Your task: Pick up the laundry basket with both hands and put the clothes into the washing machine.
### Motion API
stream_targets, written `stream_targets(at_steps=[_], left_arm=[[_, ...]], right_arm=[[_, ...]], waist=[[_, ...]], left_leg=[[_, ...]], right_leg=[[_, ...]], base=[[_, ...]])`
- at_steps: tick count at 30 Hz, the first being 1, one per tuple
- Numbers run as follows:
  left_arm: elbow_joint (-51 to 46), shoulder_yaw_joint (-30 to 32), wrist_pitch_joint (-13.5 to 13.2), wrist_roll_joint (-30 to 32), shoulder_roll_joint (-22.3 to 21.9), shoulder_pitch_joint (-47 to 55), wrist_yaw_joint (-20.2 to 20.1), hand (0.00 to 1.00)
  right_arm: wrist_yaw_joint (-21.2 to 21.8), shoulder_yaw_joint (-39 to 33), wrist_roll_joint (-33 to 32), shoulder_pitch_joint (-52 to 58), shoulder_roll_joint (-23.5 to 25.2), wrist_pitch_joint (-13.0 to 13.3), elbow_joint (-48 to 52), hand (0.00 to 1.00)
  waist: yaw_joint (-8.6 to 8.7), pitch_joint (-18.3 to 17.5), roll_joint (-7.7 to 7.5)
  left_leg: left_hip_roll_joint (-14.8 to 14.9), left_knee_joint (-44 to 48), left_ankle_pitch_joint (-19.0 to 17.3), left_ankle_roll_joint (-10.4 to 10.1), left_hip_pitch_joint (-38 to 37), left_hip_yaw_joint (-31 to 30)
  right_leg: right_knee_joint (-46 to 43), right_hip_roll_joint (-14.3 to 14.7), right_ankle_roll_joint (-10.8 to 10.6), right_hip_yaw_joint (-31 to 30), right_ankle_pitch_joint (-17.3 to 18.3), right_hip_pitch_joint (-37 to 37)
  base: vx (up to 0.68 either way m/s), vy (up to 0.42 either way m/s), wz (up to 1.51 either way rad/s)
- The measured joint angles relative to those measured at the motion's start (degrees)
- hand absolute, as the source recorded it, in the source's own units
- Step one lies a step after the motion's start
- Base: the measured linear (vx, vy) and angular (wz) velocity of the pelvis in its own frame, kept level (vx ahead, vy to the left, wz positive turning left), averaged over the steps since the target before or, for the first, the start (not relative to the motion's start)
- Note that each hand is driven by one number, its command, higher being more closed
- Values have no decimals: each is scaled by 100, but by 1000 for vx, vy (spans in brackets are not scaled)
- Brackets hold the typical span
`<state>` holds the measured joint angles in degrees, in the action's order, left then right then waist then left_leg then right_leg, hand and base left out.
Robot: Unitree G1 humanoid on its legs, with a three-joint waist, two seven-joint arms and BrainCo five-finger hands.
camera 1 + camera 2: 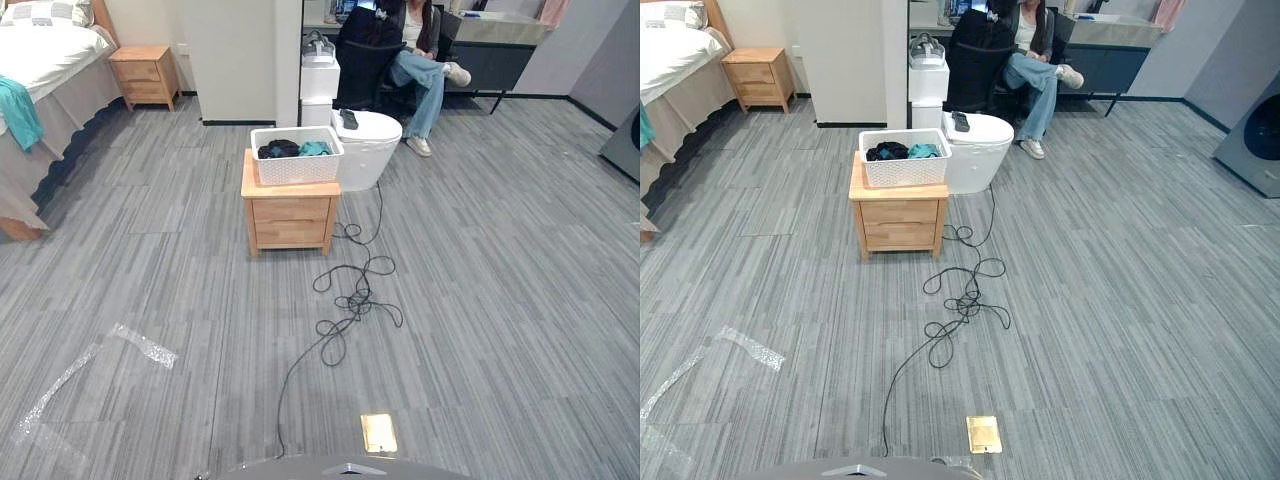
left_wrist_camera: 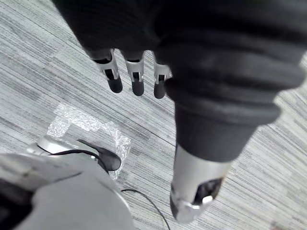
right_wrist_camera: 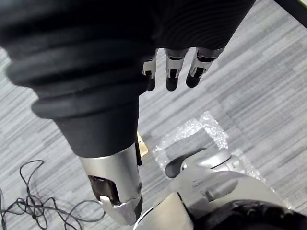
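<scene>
A white laundry basket [image 1: 296, 156] stands on a small wooden nightstand [image 1: 290, 217] a few steps ahead. Dark and teal clothes [image 1: 293, 148] lie inside it. A grey washing machine [image 1: 1254, 141] with a dark round door stands at the far right edge. My left hand [image 2: 137, 82] hangs over the striped grey floor with its fingers straight, holding nothing. Over the floor on the other side, my right hand [image 3: 173, 77] also hangs with straight fingers and holds nothing. Both hands are far from the basket.
A white rounded appliance [image 1: 366, 147] stands right beside the nightstand. A person [image 1: 418, 62] sits in a chair behind it. A bed [image 1: 42, 62] and a second nightstand [image 1: 146, 76] are at the far left. A brass floor plate [image 1: 379, 433] lies near me.
</scene>
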<state>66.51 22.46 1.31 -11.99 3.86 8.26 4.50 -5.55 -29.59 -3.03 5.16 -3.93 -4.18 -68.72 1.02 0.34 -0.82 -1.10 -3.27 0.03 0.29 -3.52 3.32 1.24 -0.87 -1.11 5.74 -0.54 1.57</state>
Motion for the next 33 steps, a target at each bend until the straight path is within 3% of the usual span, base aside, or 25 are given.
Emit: stream_targets(at_steps=[8,29,31,32,33], left_arm=[[46,1,-17,-360,-115,-331,-368,0],[206,-126,-31,-359,-84,-446,-398,0],[196,-133,-44,-361,-85,-484,-398,0],[167,-131,-50,-361,-63,-484,-399,0],[154,-132,-51,-361,-48,-487,-403,0]], right_arm=[[32,-272,11,-403,113,5,-20,0],[122,-259,11,-744,234,10,-27,0],[121,-260,3,-759,238,13,-20,0],[116,-285,-9,-758,257,28,35,0],[115,-340,-53,-744,277,41,48,0]], waist=[[47,91,-51],[6,177,-69],[12,320,-69],[17,380,-156],[35,397,-140]], left_leg=[[-9,-107,-27,-40,-195,-9],[-5,-118,-37,-41,-291,156],[-6,-120,-82,-26,-299,136],[-74,-151,-146,57,-271,54],[-101,-152,-160,80,-291,34]], right_leg=[[185,-2,-55,98,8,248],[142,3,-88,-29,-17,264],[-220,-25,-171,-4,168,153],[-989,-165,-263,89,579,-194],[-1339,-245,-346,141,728,-306]], base=[[37,2,3],[-27,-3,-3],[-65,-2,11],[-83,-7,31],[-83,-13,44]])
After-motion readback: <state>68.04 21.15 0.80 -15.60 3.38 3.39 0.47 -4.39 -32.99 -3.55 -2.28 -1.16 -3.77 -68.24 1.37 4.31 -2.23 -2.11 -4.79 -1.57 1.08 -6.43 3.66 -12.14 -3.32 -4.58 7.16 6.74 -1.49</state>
